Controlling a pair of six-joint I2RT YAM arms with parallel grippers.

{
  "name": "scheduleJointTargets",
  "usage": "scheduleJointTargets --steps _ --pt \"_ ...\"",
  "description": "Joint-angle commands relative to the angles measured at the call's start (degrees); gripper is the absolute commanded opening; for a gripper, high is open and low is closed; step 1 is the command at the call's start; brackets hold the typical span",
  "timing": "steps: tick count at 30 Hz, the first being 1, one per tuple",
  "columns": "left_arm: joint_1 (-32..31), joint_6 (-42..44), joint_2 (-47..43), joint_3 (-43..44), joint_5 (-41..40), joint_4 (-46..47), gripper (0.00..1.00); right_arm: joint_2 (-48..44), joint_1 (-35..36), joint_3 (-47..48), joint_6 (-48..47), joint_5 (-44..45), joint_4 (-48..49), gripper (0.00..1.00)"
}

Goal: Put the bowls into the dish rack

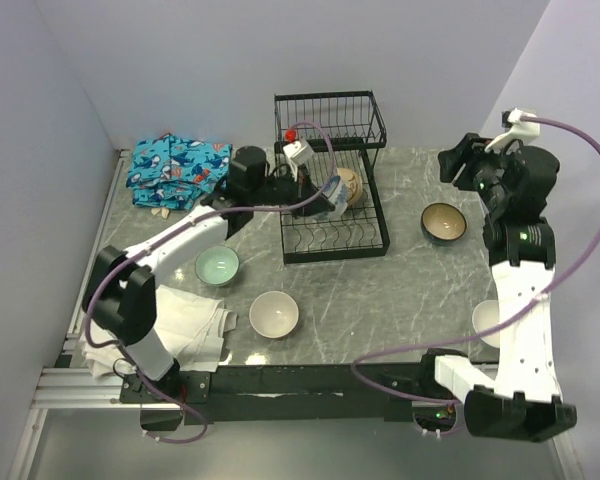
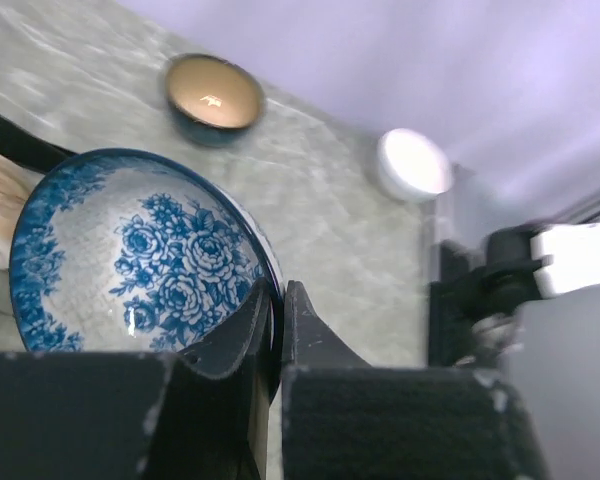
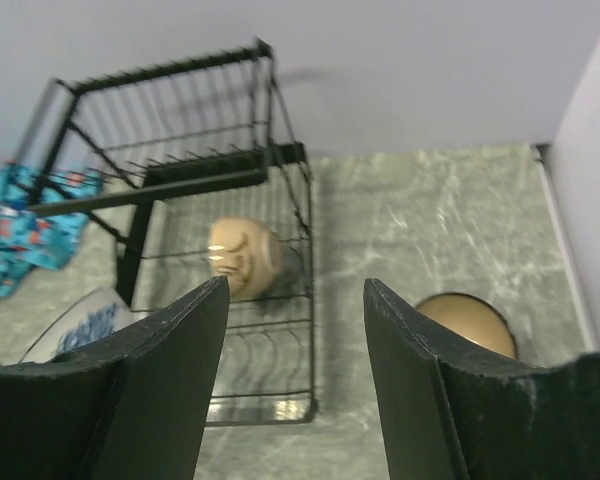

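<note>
The black wire dish rack (image 1: 366,228) stands at the table's back middle, with a tan bowl (image 1: 351,186) on its side inside it. My left gripper (image 1: 323,200) hovers over the rack, shut on the rim of a blue-and-white floral bowl (image 2: 130,260); its two fingers pinch the rim (image 2: 278,295). My right gripper (image 1: 453,164) hangs open and empty right of the rack, above a brown bowl (image 1: 444,222) on the table. A pale green bowl (image 1: 218,266) and a cream bowl (image 1: 274,314) sit front left. Another white bowl (image 1: 487,322) is half hidden by the right arm.
A blue patterned cloth (image 1: 175,170) lies at the back left corner and a white cloth (image 1: 185,325) at the front left. Walls close the table at the back and on both sides. The rack's upright back section (image 3: 180,110) rises above its base.
</note>
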Motion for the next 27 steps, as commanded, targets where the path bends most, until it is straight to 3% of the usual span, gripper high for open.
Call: scheduleJointTargets --steps 1,3,7,15,27 --pt "1.5 -28.4 3.7 -3.9 5.3 33.6 0.02 2.5 -1.4 6.6 -5.1 1.6 -0.8 0.64" --pt "3.5 -38.7 7.5 -5.6 2.5 44.7 0.02 4.5 -1.7 7.8 -6.3 1.7 -1.4 0.64" --pt "5.6 -48.2 14.3 -5.6 -2.7 52.9 0.03 7.2 -1.8 10.0 -6.7 1.6 -1.6 0.63" --pt "6.0 -55.0 22.4 -2.7 -7.3 57.5 0.01 8.4 -1.9 9.9 -7.6 1.7 -2.0 0.62" --pt "5.9 -53.5 27.7 -0.7 -12.0 55.0 0.01 9.6 -1.8 7.6 -7.6 -2.6 -1.4 0.59"
